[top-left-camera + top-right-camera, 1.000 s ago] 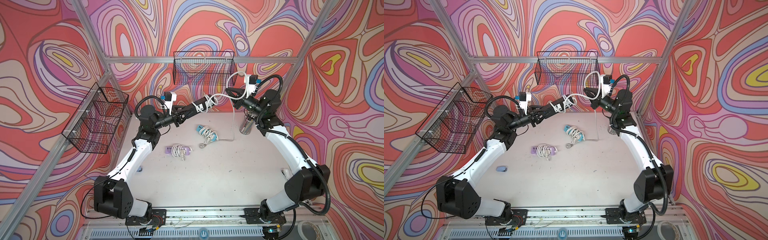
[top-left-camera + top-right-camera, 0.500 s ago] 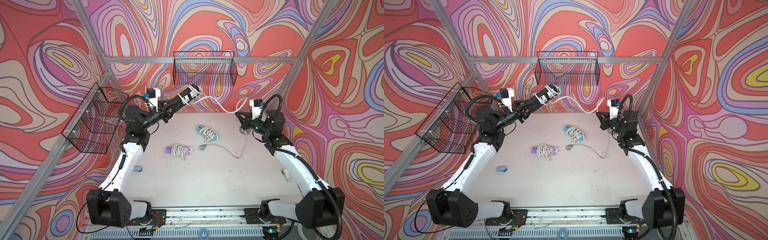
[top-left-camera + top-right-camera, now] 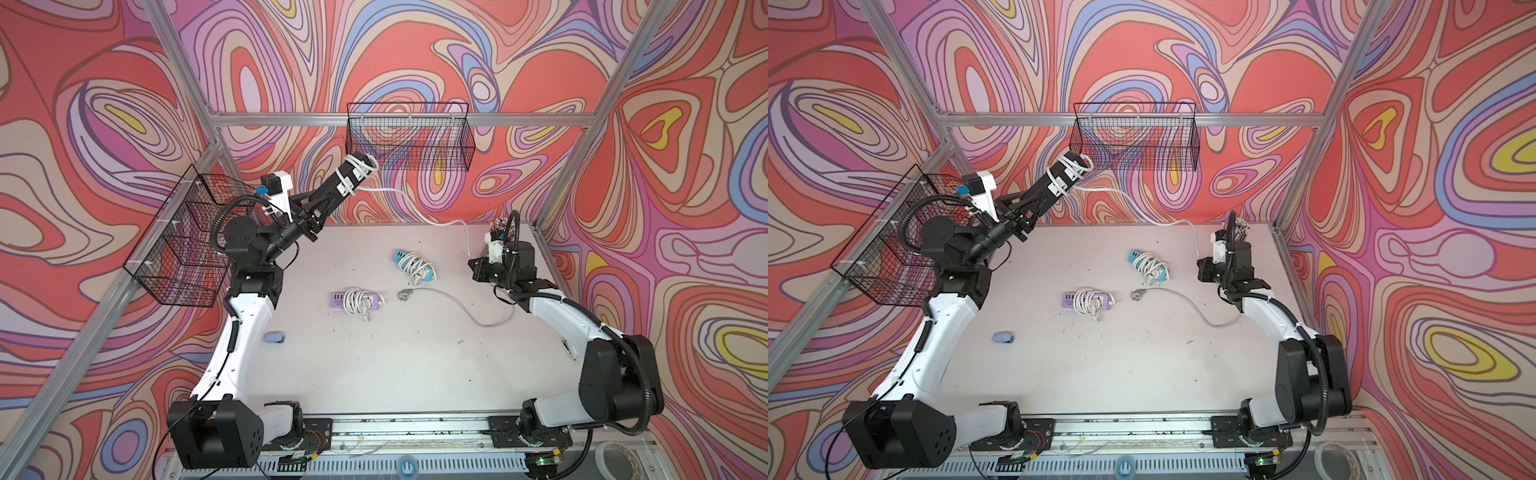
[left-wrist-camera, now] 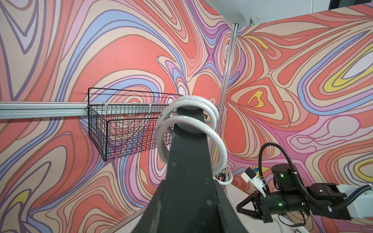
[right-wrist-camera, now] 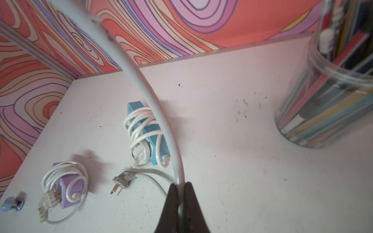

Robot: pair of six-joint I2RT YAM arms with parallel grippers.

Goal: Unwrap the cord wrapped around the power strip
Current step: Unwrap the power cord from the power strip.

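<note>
We are clamping the right gripper (image 5: 181, 184) shut on the white cord (image 5: 143, 80), low over the back right of the table (image 3: 374, 365); its plug (image 5: 123, 179) is lying flat on the table; the cord is arcing up and across to the black power strip (image 3: 340, 183), where a few loops are circling its far end; the left gripper (image 3: 320, 205) is gripping the near end, holding it raised and tilted toward the wire basket (image 3: 409, 141); a blue strip (image 5: 134, 106) and a purple strip (image 5: 68, 183) are lying wound in their own cords; a jar (image 5: 323, 100) is standing near the right gripper.
</note>
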